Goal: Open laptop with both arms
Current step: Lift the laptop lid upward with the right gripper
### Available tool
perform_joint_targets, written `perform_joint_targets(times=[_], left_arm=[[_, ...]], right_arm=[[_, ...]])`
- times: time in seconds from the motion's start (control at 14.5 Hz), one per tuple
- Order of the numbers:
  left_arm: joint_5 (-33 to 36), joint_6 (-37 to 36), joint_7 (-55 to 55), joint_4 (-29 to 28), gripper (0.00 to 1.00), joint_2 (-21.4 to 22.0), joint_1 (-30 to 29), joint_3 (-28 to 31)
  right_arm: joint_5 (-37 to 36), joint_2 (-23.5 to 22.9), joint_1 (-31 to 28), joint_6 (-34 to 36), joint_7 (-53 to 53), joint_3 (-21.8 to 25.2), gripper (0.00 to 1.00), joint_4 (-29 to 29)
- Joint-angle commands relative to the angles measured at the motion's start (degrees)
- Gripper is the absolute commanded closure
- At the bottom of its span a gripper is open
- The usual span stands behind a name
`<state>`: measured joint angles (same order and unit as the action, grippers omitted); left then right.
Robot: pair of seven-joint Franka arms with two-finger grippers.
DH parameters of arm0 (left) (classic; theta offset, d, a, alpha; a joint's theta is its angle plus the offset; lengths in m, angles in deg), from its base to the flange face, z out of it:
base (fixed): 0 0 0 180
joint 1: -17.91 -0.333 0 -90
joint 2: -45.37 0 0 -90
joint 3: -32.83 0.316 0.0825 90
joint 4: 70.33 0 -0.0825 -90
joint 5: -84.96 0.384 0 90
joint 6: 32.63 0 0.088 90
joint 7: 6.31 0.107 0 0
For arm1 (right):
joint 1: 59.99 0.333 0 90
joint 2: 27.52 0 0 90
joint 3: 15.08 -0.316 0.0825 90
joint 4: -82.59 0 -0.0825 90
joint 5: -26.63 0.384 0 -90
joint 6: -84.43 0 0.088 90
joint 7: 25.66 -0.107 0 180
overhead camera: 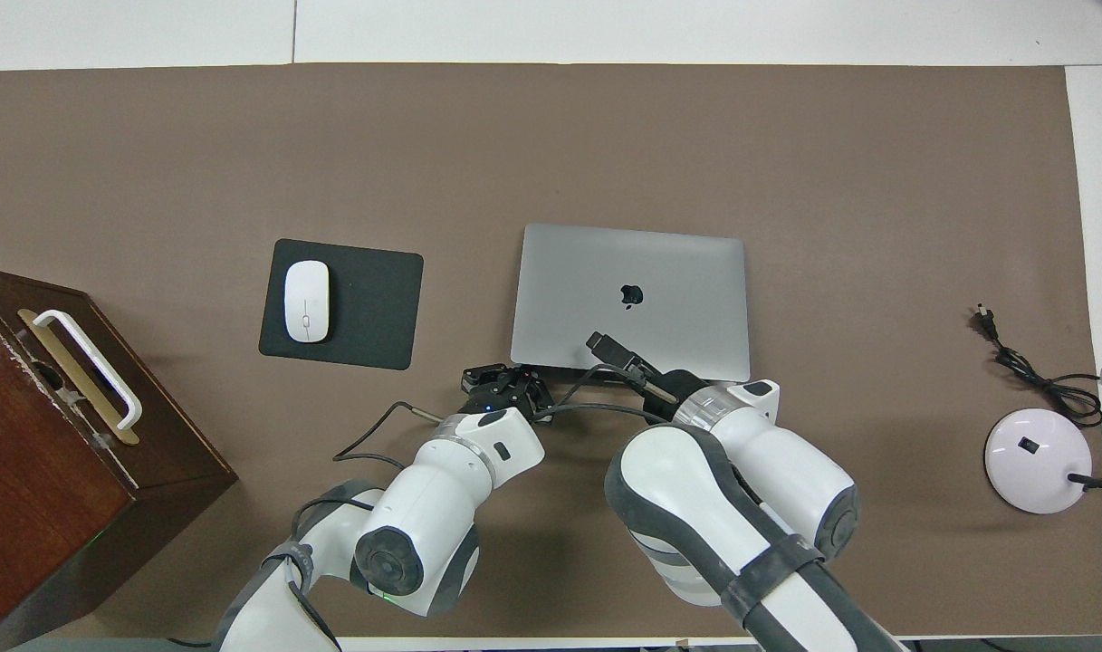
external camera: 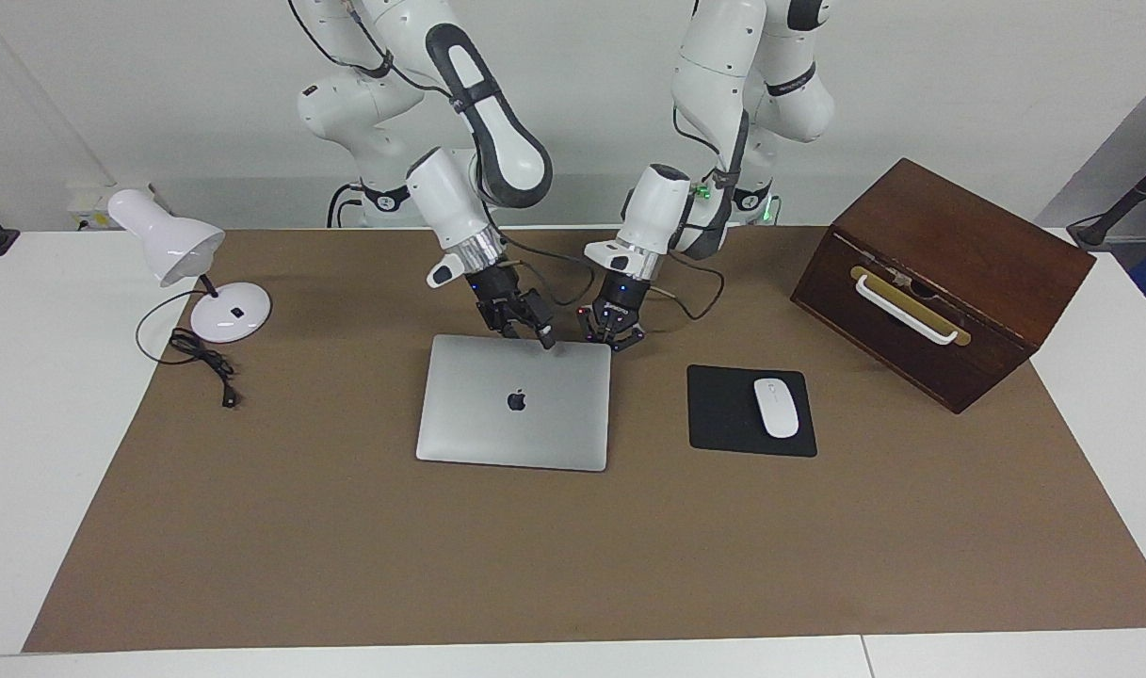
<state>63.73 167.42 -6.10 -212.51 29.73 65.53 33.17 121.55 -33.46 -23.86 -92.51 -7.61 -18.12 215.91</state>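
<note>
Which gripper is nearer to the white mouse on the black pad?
Left. The left gripper is at the laptop's corner beside the mouse; the right gripper is over the lid's edge.

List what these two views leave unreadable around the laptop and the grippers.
- Laptop: whether its lid has lifted at the robots' edge; both grippers cover parts of that edge in each view.
- Left gripper: contact with the laptop's corner; overhead, its own wrist hides the tips.
- Right gripper: how its jaws stand; seen slantwise in the facing view, half covered by the arm overhead.
- Desk lamp: its head is cut off by the overhead view's edge.
</note>
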Motion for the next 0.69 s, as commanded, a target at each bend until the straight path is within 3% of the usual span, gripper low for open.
perform_joint_targets(times=[0.0, 0.62], left_arm=[[-1.01, 0.78, 1.29, 1.20, 1.00, -3.16, 0.28, 0.45], [-1.10, 0.78, 1.29, 1.29, 1.00, -3.52, 0.28, 0.54]], right_arm=[[-3.59, -0.21, -3.43, 3.00, 1.02, -0.22, 0.00, -0.51], [-4.48, -0.21, -0.90, 2.83, -5.47, -0.48, 0.00, -1.30]])
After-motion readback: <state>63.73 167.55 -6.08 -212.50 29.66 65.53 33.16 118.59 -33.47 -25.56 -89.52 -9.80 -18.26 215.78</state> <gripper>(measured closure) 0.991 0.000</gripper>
